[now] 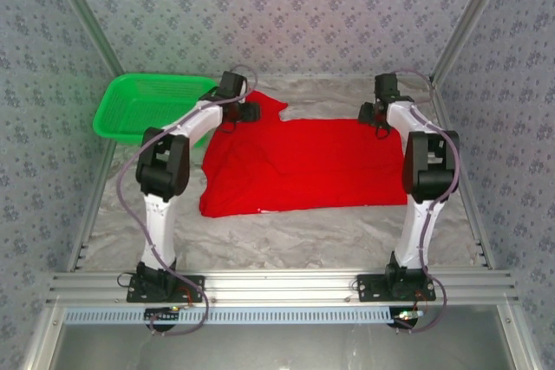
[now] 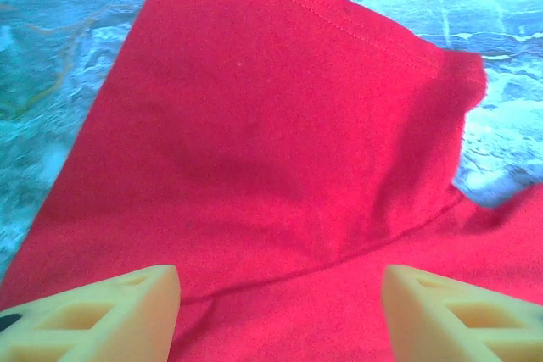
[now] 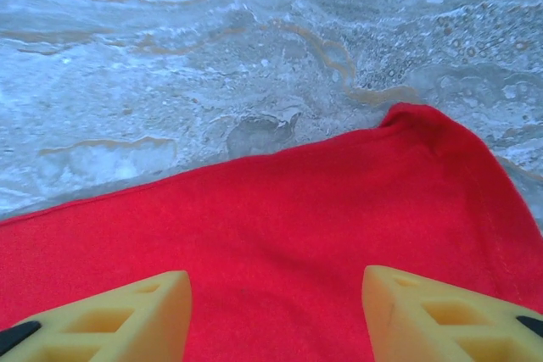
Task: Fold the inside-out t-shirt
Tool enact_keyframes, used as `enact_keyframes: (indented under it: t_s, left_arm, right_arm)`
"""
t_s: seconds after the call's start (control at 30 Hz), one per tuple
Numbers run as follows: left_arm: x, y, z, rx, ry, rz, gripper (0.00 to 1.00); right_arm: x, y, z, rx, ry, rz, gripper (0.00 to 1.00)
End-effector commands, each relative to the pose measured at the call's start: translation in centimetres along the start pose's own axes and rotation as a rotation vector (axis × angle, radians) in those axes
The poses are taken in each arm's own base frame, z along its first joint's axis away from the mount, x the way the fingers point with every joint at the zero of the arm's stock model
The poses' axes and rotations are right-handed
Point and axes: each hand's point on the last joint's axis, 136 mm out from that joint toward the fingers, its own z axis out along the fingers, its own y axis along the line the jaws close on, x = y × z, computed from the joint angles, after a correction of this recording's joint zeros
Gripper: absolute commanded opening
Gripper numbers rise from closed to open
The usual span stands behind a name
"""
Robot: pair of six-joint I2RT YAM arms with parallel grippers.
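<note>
The inside-out t-shirt (image 1: 299, 166) lies folded in half lengthwise in the middle of the table, plain red side up, one sleeve pointing to the far left. My left gripper (image 1: 250, 112) hovers over that sleeve at the shirt's far left corner. In the left wrist view its yellow fingers (image 2: 102, 315) stand wide apart above the sleeve (image 2: 280, 116) and its seam, holding nothing. My right gripper (image 1: 375, 115) hangs over the far right corner. Its fingers (image 3: 441, 315) are spread above the red cloth (image 3: 280, 226) near the shirt's edge, with nothing between them.
A green plastic basket (image 1: 147, 106) stands at the far left, close behind the left arm. The table wears a crinkled grey marbled cover (image 1: 286, 236). Metal frame posts and patterned walls close in the sides and back.
</note>
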Motion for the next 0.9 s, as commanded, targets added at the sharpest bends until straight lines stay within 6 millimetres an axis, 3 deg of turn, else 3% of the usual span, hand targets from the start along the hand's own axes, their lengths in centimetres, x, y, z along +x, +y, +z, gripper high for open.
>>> enact_keyframes:
  t_s: [0.0, 0.17, 0.33, 0.5, 0.63, 0.7, 0.87]
  left_arm:
    - [1.4, -0.1, 0.7, 0.007, 0.107, 0.022, 0.63]
    - [3.0, 0.0, 2.0, 0.001, 0.166, 0.023, 0.63]
    - [6.9, 0.4, 2.2, -0.002, 0.238, 0.012, 0.63]
    - [11.0, 0.2, 0.6, 0.007, 0.273, 0.006, 0.63]
    - [13.2, 0.3, -1.2, 0.009, 0.285, 0.003, 0.63]
    - [12.5, -0.1, -2.1, 0.026, 0.254, 0.002, 0.63]
    - [6.6, -0.3, -2.3, 0.004, 0.125, 0.024, 0.65]
  right_arm:
    - [2.2, -0.8, 1.0, 0.037, 0.133, -0.010, 0.57]
    - [5.4, -2.0, 1.8, 0.046, 0.250, 0.014, 0.55]
    - [8.7, -2.7, 1.2, 0.064, 0.341, 0.002, 0.54]
    - [11.5, -3.6, -0.3, 0.078, 0.384, -0.006, 0.53]
    - [11.6, -4.1, -1.9, 0.081, 0.360, -0.018, 0.54]
    - [10.1, -3.7, -2.6, 0.064, 0.308, -0.019, 0.54]
    - [5.2, -3.1, -3.3, 0.049, 0.153, -0.008, 0.55]
